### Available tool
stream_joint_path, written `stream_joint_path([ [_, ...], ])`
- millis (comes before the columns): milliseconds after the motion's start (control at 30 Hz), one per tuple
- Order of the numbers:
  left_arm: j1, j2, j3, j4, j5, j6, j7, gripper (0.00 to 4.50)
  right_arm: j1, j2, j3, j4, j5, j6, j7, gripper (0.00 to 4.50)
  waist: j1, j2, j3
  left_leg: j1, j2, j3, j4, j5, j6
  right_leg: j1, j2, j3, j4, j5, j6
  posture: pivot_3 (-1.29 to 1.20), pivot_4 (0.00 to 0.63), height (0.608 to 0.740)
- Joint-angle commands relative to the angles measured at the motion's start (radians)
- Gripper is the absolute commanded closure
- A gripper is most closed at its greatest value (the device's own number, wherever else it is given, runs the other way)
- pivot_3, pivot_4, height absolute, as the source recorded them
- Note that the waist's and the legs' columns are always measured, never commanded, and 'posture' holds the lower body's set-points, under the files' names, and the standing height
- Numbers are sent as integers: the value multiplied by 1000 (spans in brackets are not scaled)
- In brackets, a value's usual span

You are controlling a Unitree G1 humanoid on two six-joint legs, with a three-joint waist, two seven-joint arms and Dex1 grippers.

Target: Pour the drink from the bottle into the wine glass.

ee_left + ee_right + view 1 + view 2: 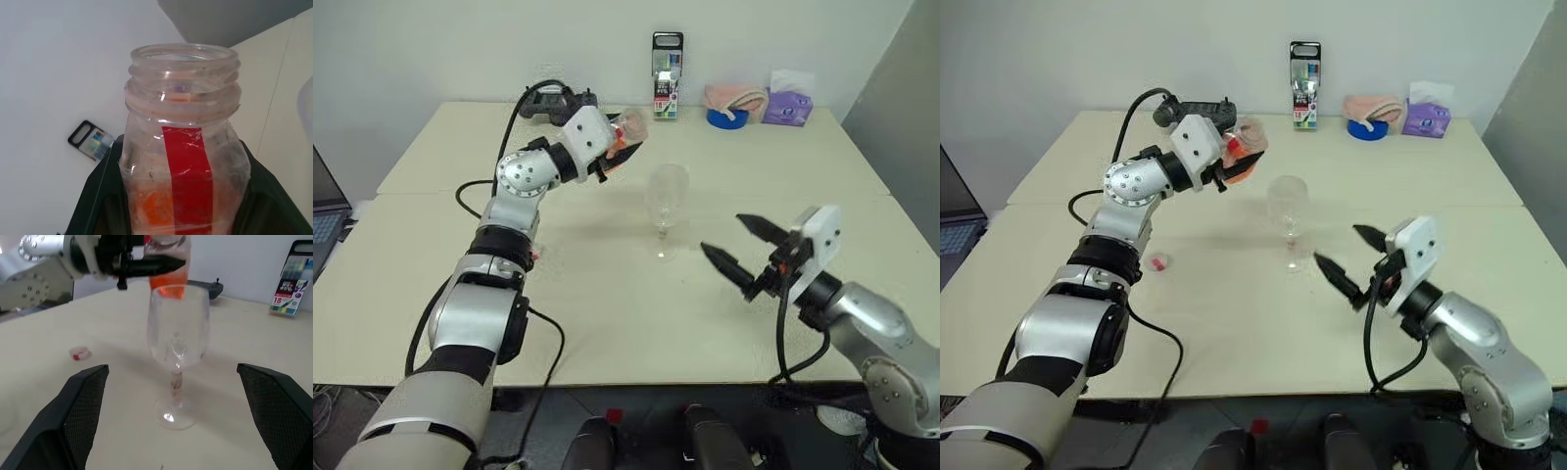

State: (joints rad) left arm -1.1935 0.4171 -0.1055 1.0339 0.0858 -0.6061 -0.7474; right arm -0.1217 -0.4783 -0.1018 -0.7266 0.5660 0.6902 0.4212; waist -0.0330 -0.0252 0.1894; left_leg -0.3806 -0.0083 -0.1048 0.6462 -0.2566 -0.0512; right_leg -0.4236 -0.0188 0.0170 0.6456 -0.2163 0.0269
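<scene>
On the cream table [607,323] the wine glass [666,201] stood upright at centre. The left gripper [619,149] clamped the uncapped bottle [628,132], orange drink [155,209] inside, up-left of it. The right gripper [736,247] gaped, near right.

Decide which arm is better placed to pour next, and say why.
Left: its gripper already holds the uncapped bottle of drink, raised beside the glass. The right gripper is open and empty.
</scene>
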Motion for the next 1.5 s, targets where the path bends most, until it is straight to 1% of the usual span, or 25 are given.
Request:
stream_joint_path([
  [33, -57, 10, 3, 36, 17, -85, 16, 2661, 4, 0, 0, -31, -24, -45, -11, 0, -1, 0, 0, 1, 0, 0, 0, 0, 0, 0, 0, 0, 0, 0, 0, 0, 150, 740],
  [233, -90, 33, -27, 92, 102, -190, 85, 2662, 21, 17, 5, -54, -38, -62, -31, 0, 1, 0, 0, 0, 0, -1, 0, 0, 0, 0, 0, -1, 0, 0, 0, 0, 150, 740],
  [300, -99, 29, -25, 114, 106, -208, 95, 2662, 25, 10, -7, -59, -42, -65, -35, 0, 2, 0, 0, -1, 0, -1, 0, 0, 0, 0, 0, -1, 0, 0, 0, 0, 150, 740],
  [467, -128, 42, -70, 151, 195, -254, 168, 2662, 7, 0, -40, -63, -34, -55, -52, 0, 3, 0, 0, 0, 0, -1, 0, 0, 0, 1, 0, -1, 0, 0, 0, 0, 150, 740],
  [600, -147, 59, -132, 164, 305, -272, 274, 2673, -12, -18, -46, -72, -23, -44, -52, 0, 2, 0, 0, 0, 0, -1, 0, 0, 0, 0, 0, -1, 0, 0, 0, 0, 150, 740],
  [733, -158, 67, -181, 176, 378, -297, 364, 2676, -29, -62, -38, -73, -27, -35, -31, 0, 3, 0, 0, 0, 0, -1, 0, 0, 0, 1, 0, -1, 0, 0, 0, 0, 150, 740],
  [900, -162, 84, -251, 169, 487, -345, 501, 2676, -50, -109, -75, -48, 0, -33, 10, 0, 4, 0, 0, 0, 0, -1, 0, 0, 0, 1, 0, -1, 0, 0, 0, 0, 150, 740],
  [1067, -189, 104, -306, 167, 581, -353, 642, 2676, -62, -136, -91, -21, 8, -37, 32, 0, 3, 0, 0, 0, 0, -1, 0, 0, 0, 1, 0, -1, 0, 0, 0, 0, 150, 740],
  [1367, -219, 130, -367, 167, 672, -389, 802, 2676, -76, -131, -67, 16, -20, -53, 31, 0, 3, 0, 0, 0, 0, -1, 0, 0, 0, 1, 0, -1, 0, 0, 0, 0, 150, 740],
  [1500, -225, 138, -386, 174, 695, -390, 830, 2676, -83, -127, -60, 20, -26, -55, 30, 0, 3, 0, 0, 0, 0, 0, 0, 0, 0, 1, 0, -1, 0, 0, 0, 0, 150, 740],
])
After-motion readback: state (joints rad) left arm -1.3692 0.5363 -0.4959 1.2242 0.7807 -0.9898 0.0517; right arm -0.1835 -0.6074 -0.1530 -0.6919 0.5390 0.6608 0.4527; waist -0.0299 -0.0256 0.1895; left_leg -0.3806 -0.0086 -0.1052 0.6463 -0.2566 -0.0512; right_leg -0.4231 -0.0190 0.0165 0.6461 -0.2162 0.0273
